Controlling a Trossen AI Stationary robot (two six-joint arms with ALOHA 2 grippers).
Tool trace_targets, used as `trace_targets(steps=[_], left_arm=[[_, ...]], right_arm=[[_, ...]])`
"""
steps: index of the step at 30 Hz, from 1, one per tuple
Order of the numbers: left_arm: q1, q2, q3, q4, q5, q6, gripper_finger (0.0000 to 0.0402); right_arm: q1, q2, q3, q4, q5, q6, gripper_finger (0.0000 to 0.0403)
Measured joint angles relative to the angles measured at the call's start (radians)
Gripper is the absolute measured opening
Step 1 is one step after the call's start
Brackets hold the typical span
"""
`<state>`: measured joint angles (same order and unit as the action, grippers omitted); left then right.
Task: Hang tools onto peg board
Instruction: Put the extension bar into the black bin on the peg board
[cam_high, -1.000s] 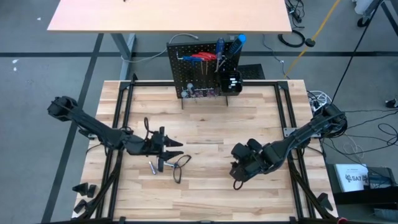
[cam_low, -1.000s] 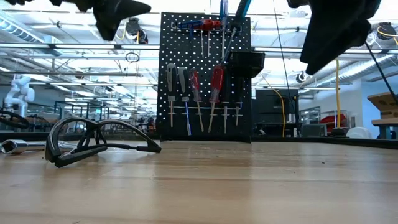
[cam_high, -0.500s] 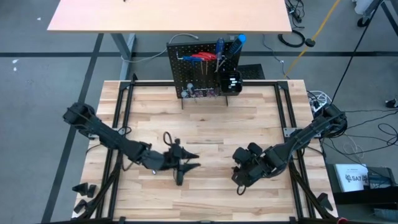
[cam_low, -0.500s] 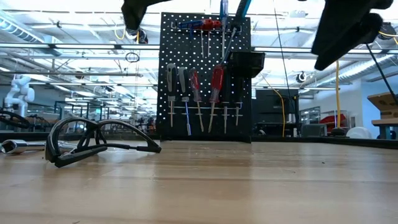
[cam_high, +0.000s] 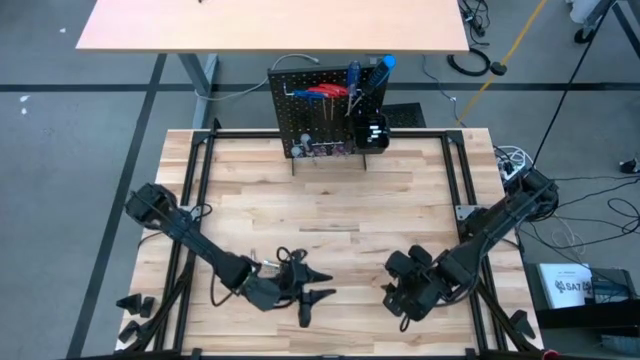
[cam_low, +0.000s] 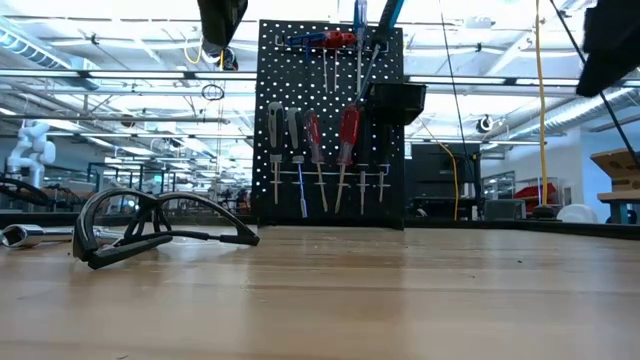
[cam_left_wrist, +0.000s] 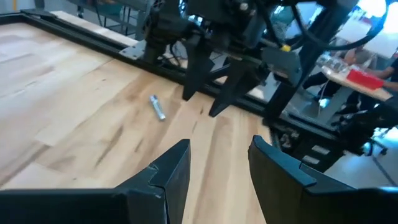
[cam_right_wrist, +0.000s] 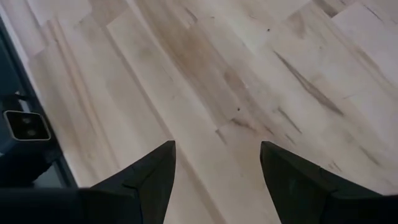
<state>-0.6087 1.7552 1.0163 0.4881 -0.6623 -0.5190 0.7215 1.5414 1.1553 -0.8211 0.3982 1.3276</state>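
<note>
Place: a robotics lab or workshop hall.
Ceiling: bare pipes and strip lights (cam_low: 120, 75).
Floor: grey concrete (cam_high: 60, 150) with dark tape lines, loose cables (cam_high: 470, 62).
Furniture: a butcher-block workbench (cam_high: 330, 200) in a black frame, a plain desk (cam_high: 270, 25) behind.
Background: a white robot (cam_low: 28, 145), benches, screens.

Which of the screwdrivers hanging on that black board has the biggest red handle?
The red-handled screwdriver in the lower row on the peg board, right of a slimmer red one; its handle is clearly fatter than its neighbours'.
</note>
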Motion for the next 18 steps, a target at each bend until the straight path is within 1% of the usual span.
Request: trace_targets(steps=[4, 11, 18], left_arm=[[-0.023, 0.038, 0.041, 0.029, -0.023, 0.000, 0.0164], [-0.049, 0.086, 0.104, 0.029, -0.064, 0.000, 0.0164], [-0.053, 0.116, 0.116, 0.029, -0.091, -0.039, 0.0164]], right_arm=[[0.037, 0.000, -0.004, 0.003, 0.031, 0.057, 0.0224], [0.091, 0.000, -0.035, 0.003, 0.040, 0.160, 0.0224], [0.116, 0.000, -0.079, 0.003, 0.046, 0.243, 0.0224]])
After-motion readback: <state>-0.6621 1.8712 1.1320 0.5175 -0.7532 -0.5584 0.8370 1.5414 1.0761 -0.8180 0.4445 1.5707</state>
